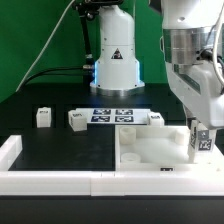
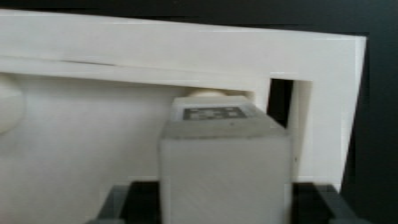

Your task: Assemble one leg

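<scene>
My gripper (image 1: 199, 131) is shut on a leg (image 1: 201, 144), a small white block with a black-and-white marker tag. I hold it upright at the corner of the large white square panel (image 1: 148, 148) that lies at the exterior view's right. In the wrist view the held leg (image 2: 217, 155) fills the middle, tag end away from me, with my dark fingers (image 2: 135, 200) on both sides. Its tip is at the panel (image 2: 107, 110), next to a corner recess (image 2: 283, 100). I cannot tell whether it touches. Three other legs (image 1: 42, 117) (image 1: 77, 120) (image 1: 157, 119) stand on the black table.
The marker board (image 1: 112, 115) lies behind the panel, in front of the arm's base (image 1: 115, 65). A long white border rail (image 1: 60, 181) runs along the front, with another rail (image 1: 8, 150) at the exterior view's left. Cables hang behind.
</scene>
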Controlling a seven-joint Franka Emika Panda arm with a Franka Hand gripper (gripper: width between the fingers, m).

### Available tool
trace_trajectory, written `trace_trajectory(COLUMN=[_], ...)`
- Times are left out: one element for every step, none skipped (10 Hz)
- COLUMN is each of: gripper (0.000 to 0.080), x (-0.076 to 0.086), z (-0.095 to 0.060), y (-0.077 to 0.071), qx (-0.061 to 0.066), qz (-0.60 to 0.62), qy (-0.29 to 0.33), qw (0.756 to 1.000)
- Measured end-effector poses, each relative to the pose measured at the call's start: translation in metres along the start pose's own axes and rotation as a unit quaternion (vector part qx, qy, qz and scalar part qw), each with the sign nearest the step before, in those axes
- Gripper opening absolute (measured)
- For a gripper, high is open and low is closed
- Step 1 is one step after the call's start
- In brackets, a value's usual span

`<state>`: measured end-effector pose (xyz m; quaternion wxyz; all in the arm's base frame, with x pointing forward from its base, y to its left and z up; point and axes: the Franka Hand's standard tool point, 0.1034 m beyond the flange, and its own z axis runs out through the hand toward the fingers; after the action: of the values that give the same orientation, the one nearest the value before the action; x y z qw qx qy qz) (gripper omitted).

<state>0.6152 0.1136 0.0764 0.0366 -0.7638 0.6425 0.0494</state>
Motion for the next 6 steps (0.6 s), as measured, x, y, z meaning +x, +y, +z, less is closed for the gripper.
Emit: trace_trajectory(gripper=[0.0388,0.0526,0.0611,0.0641,0.0641,0.0647], x=[-0.003,-0.006,-0.008,-0.011,-0.014,-0.016], z=[0.000,0.000,0.001,0.001,0.001,0.002], y=[0.000,0.000,0.000,0.000,0.000,0.000], qx=[-0.001,-0.002,-0.002,-0.003,-0.005,-0.006], qz=[-0.049,-0.132,-0.195,-0.258,-0.330,-0.391], qy=[0.002,0.003,0.003,0.005,0.008,0.007], qw=[0.999,0.991,0.981,0.966,0.944,0.920])
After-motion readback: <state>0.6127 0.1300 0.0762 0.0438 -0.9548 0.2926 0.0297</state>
